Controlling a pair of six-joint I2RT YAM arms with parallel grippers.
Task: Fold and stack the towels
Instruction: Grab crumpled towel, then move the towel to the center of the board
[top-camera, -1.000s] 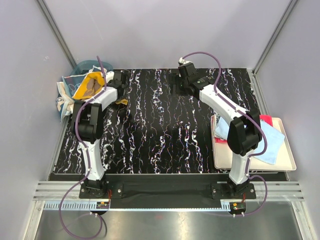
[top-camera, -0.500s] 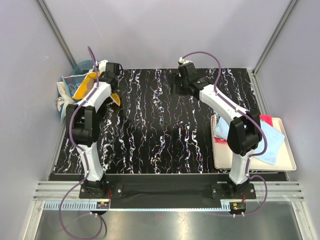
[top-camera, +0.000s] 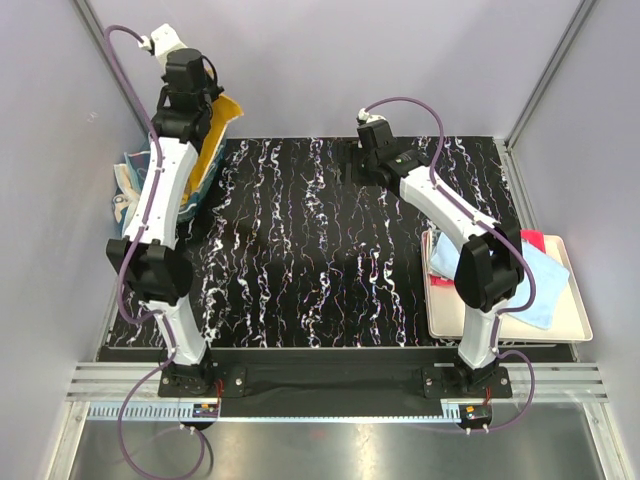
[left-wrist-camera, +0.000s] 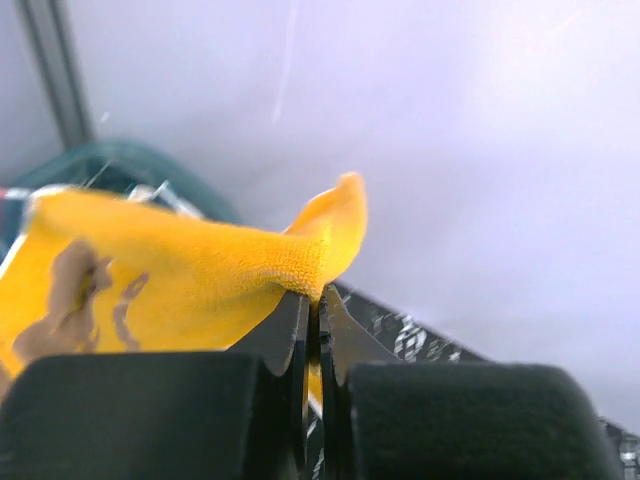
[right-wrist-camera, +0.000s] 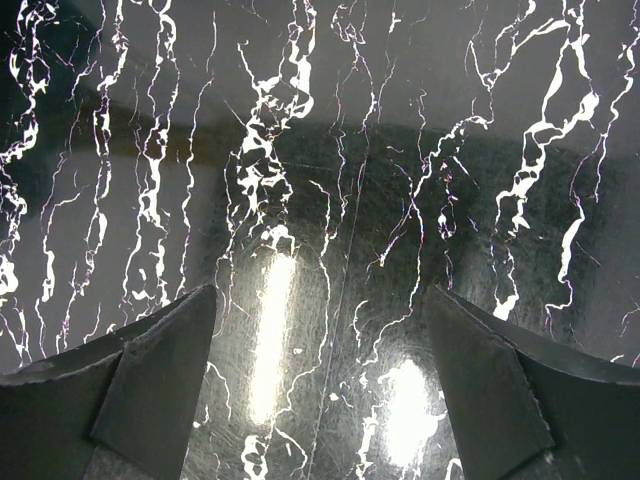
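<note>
orange towel (left-wrist-camera: 190, 270) is held aloft, pinched in the left claw (left-wrist-camera: 318, 305); laying it flat beneath the spread right claw (right-wrist-camera: 320, 350) is judged next.

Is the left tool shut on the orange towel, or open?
Shut on it. The left wrist view shows the left tool pinching the orange towel by its edge, jaws almost touching; from above, the towel hangs from it.

2 arms, 2 claws: left claw (left-wrist-camera: 314, 300), right claw (right-wrist-camera: 318, 300). 1 orange towel (left-wrist-camera: 200, 270). 1 red towel (top-camera: 531, 238). Light blue towel (top-camera: 543, 280): 1, maybe 2, partly hidden. 1 tray (top-camera: 575, 325). 1 basket (left-wrist-camera: 140, 162), cloths inside uncountable.
</note>
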